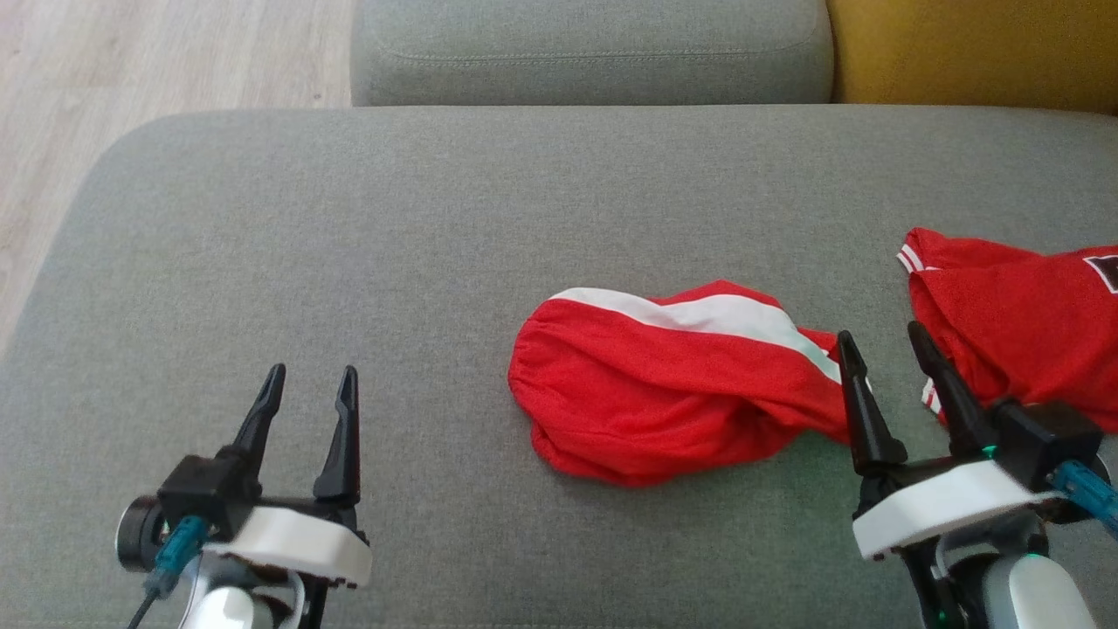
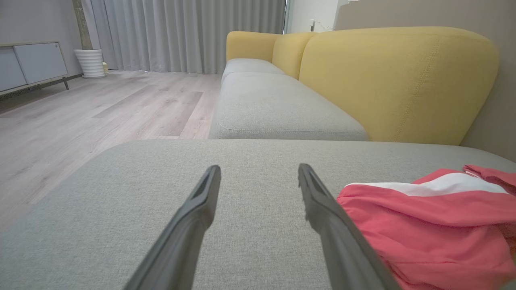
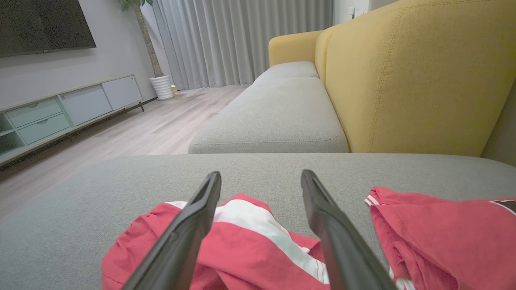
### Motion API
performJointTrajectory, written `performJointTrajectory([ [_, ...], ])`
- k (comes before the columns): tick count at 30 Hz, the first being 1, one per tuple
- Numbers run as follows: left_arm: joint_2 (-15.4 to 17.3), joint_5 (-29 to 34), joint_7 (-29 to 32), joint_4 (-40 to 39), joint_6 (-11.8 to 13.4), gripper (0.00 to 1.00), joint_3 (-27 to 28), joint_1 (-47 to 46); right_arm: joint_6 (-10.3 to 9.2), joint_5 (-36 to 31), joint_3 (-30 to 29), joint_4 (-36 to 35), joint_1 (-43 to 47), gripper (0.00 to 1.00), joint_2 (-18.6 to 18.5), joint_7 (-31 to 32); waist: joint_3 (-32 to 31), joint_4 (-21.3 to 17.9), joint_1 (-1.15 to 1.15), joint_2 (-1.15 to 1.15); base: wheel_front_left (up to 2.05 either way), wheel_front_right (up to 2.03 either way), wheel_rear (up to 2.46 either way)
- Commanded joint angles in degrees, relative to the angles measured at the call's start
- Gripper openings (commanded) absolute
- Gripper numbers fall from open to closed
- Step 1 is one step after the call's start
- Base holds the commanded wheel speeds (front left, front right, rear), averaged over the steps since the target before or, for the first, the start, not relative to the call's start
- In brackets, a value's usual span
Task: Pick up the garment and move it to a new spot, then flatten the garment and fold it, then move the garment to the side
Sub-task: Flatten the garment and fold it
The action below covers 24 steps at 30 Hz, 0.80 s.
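We see the garment [image 1: 664, 402], red with a white stripe, lying bunched on the grey cushion [image 1: 349, 227]. It sits right of the cushion's middle and nearer its front edge than its back. It is not flat: folds twist across it and the stripe curves over its top.

Our left gripper [image 1: 313, 374] hovers over the cushion's front left part, its two fingers spread apart and holding nothing. Our right gripper [image 1: 880, 334] stands over the cushion's front right part, released too, with its fingers parted and empty. In the right wrist view those fingers reach over the garment's right end, though we cannot tell whether they touch the cloth.

A jersey [image 1: 1013, 332], also red, with a striped cuff and a dark patch, lies at the cushion's right edge. Past the cushion's back edge we see a second seat [image 1: 594, 48] and a yellow backrest [image 1: 969, 48]. Off the cushion's left side lies pale wood floor [image 1: 131, 79].
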Motion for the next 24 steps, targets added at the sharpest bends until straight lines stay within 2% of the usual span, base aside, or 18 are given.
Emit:
performJointTrajectory([
  [1, 0.98, 0.43, 0.05, -2.21, 0.47, 1.0, 2.09, -1.34, -0.05, 0.23, 1.32, -2.45, -1.35, 1.0, -0.16, 0.07, -0.03, 0.0, 0.0, 0.0, 0.0, 0.0, 0.0],
  [16, 1.28, 0.62, 0.99, -1.76, 0.37, 1.0, 0.49, -3.85, -0.05, 0.73, 1.22, -2.54, -2.05, 1.0, -0.16, 0.08, 1.55, -0.41, 0.0, 0.0, 0.0, 0.0, 0.0],
  [20, 0.48, -0.11, 3.25, -0.01, -1.66, 1.0, -1.43, -8.41, -0.05, 0.86, 1.0, -2.77, -2.63, 1.0, -0.16, 0.1, 3.48, -0.96, 0.0, 0.0, 0.0, 0.0, 0.0],
  [24, -1.02, -1.93, 6.89, 4.28, -5.1, 1.0, -3.84, -15.72, -0.05, 0.98, 1.22, -2.79, -3.64, 1.0, -0.16, 0.06, 5.88, -2.53, 0.0, 0.0, 0.0, 0.0, 0.0],
])
